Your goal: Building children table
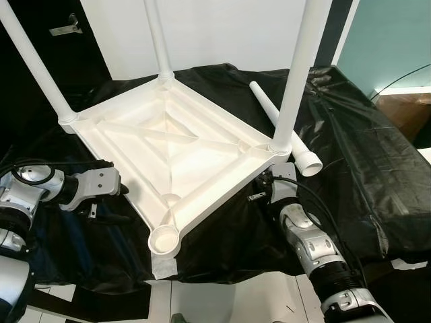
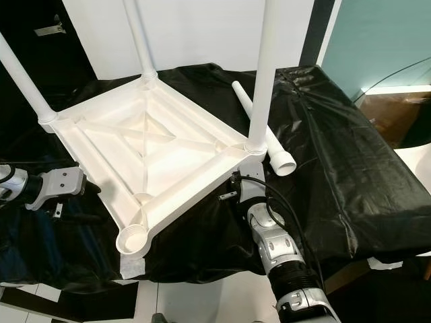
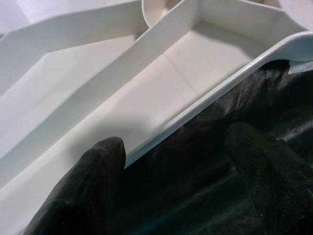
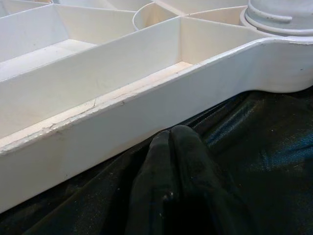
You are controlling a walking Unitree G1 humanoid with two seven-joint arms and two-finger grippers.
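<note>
On a black-draped surface (image 1: pixel 377 168), head views show the upturned white tabletop (image 1: pixel 168 145) with three legs standing in corner sockets, a fourth leg (image 1: pixel 283 128) lying loose just beside it, the near socket (image 1: pixel 163 240) empty; left wrist view: left gripper (image 3: pixel 171 161) spread, one finger over the rim; right wrist view: right gripper (image 4: pixel 171 147) pressed together against the side wall (image 4: pixel 122 142); a careless shove could tilt the tabletop and topple seated legs.
</note>
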